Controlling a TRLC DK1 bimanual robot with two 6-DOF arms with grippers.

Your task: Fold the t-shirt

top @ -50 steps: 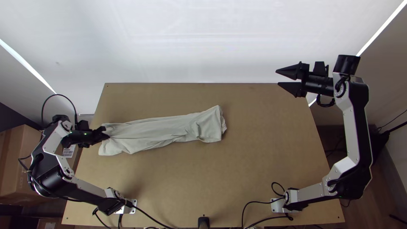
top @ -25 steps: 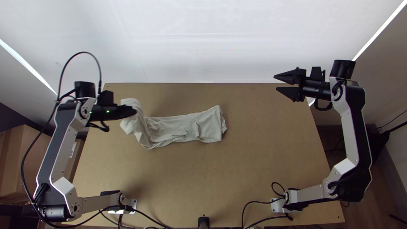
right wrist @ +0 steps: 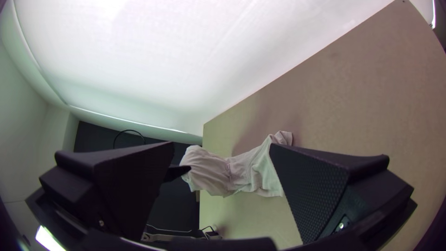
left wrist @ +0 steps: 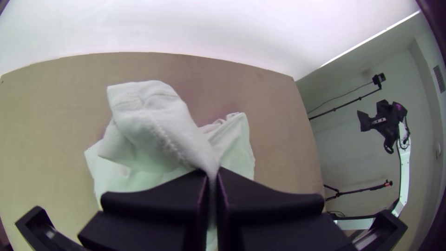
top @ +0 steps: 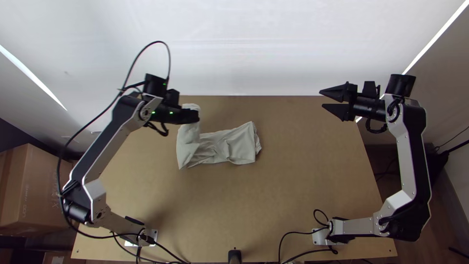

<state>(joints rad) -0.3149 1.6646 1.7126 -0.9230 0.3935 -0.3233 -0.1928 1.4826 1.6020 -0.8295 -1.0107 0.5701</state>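
Note:
My left gripper is raised over the cloth's left part in the top view, holding up one end of the pale grey t-shirt. From it the cloth hangs down to the rest, which lies as a narrow folded strip on the table. In the left wrist view the left gripper is shut, with the t-shirt pinched between its fingertips. My right gripper stands open above the table's far right corner. In the right wrist view the right gripper has its fingers wide apart, the t-shirt farther off between them.
The wooden table has bare surface around the cloth. A white sheet stands behind its far edge. Cables run along the near edge by the right arm's base. A cardboard box is left of the table.
The left gripper has risen and moved right and toward the far edge, lifting the t-shirt's left end off the table and across. The right arm has barely shifted.

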